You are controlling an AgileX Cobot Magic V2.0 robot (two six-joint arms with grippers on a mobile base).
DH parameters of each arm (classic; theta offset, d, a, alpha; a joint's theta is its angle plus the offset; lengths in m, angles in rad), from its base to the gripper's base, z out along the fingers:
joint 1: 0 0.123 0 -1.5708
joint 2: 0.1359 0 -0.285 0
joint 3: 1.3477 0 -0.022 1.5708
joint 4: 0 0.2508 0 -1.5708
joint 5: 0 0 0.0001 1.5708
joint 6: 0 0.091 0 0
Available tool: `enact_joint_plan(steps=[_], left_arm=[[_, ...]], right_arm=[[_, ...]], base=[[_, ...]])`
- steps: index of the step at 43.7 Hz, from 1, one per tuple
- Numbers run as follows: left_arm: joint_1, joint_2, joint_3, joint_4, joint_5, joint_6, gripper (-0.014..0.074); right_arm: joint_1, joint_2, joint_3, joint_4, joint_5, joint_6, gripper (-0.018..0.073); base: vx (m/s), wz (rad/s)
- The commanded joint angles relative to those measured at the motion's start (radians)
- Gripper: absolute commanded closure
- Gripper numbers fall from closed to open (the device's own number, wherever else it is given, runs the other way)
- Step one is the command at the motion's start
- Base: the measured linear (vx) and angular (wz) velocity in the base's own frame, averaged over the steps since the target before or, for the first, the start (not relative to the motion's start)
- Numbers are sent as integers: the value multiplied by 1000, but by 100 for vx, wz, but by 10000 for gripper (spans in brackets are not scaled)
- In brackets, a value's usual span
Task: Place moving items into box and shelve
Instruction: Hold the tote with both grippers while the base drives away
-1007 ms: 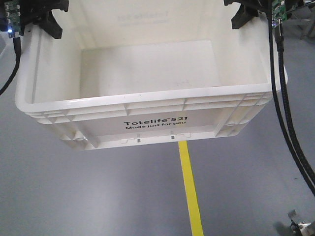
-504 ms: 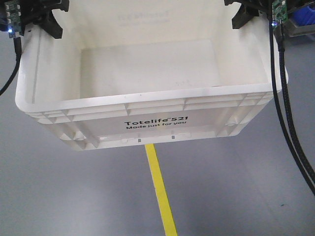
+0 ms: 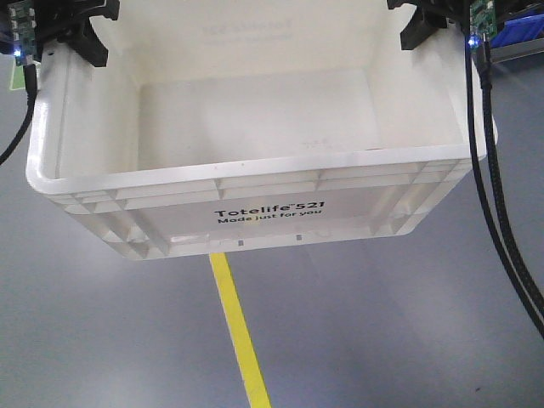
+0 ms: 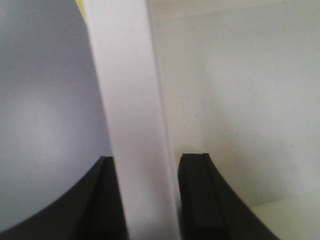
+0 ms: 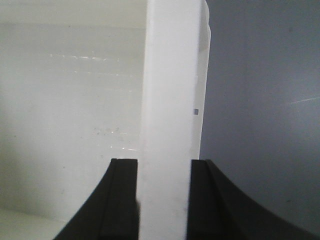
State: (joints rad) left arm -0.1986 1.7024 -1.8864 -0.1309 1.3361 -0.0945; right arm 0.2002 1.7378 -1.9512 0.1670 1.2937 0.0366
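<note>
Left hand (image 4: pixel 147 170) and right hand (image 5: pixel 164 170) each pinch a side wall of the white Totelife crate (image 3: pixel 263 183), held mid-frame above the grey floor (image 3: pixel 102 340); no toys visible inside, shelving apparently yet to come.

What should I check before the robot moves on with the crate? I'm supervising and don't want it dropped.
1. Left gripper clamped across the box wall, one finger on each side: ok.
2. Right gripper clamped across the opposite wall: ok.
3. Box clear of the floor and roughly level: ok.
4. Toys inside: none on the visible part of the box bottom, and the near strip is hidden behind the front wall: cannot tell.
5. Black cables clear of the box's right corner: they pass close beside it: cannot tell.
</note>
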Motion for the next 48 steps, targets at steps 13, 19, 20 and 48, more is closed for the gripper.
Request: enact_joint_plan(steps=[13, 19, 20, 48], left_arm=[[1, -44, -36, -26, -82, 9, 603], [1, -44, -36, -26, -82, 9, 603], [1, -44, -36, -26, -82, 9, 603], [1, -44, -36, -24, -82, 9, 603]], right_arm=[[11, -84, -49, 219, -17, -61, 562], [11, -84, -49, 219, -17, -61, 562], [11, -84, -49, 219, -17, -61, 562], [11, -84, -49, 218, -17, -61, 562]], base=[[48, -32], [47, -36], [47, -38], [45, -47]])
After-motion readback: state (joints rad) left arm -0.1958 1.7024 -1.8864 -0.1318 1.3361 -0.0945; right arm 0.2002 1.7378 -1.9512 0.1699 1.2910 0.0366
